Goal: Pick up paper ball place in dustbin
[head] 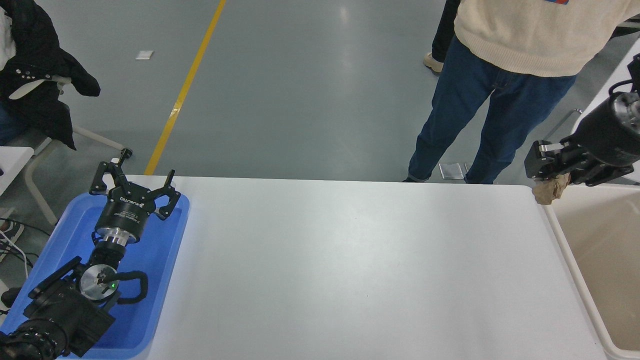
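Right gripper [549, 176]: enters from the right edge, raised above the table's far right corner, its fingers clamped on the paper ball [549, 190]. Paper ball: tan, crumpled, hanging from the fingertips clear of the table, seen over the far left corner of the bin's rim; whether it is directly above the bin opening or just short of it cannot be told. Bin [575, 280]: cream-beige, thick pale rim, standing against the table's right end, only its left part in view, inner wall smooth. Table [350, 270]: white, rectangular, filling the lower half of the view. Left gripper [136, 181]: at the lower left, fingers spread wide and holding nothing, poised over the far end of the tray, its arm running back to the bottom left corner. Tray [165, 260]: blue, shallow, at the table's left end, partly hidden by the left arm. Person [500, 75]: standing at the far side, toward the right, in a cream sweater and dark blue jeans; a second leg and shoe show behind. Dark jacket [35, 75]: draped over a chair at the upper left. Floor: grey, with a yellow line [187, 85] running diagonally.
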Robot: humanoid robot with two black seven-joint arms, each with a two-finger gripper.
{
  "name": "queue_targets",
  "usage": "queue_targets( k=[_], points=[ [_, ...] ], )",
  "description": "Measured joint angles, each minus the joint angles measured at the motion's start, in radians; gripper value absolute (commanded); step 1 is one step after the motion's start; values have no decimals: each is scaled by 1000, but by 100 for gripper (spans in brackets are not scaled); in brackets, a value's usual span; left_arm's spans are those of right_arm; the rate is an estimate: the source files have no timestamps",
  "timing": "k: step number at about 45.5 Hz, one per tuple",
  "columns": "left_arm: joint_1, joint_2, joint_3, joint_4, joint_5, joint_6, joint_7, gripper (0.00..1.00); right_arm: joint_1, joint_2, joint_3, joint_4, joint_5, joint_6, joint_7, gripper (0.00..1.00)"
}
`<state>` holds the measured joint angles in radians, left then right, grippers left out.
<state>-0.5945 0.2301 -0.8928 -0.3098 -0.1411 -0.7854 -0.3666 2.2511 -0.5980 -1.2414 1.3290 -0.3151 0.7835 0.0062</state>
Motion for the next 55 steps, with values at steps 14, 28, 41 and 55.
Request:
queue_targets(
  k=[14, 28, 41, 55],
  points=[
    [0, 0, 0, 0, 0, 0, 0, 100, 7, -78, -68, -66, 0, 2, 0, 0],
    [0, 0, 0, 0, 0, 0, 0, 100, -124, -228, -157, -296, -4, 2, -1, 0],
    [0, 0, 0, 0, 0, 0, 0, 100, -460, -316, -27, -536, -3, 2, 0, 0],
    [1, 0, 0, 0, 0, 0, 0, 100, -957, -301, 334, -768, -3, -100, 0, 0]
  ],
)
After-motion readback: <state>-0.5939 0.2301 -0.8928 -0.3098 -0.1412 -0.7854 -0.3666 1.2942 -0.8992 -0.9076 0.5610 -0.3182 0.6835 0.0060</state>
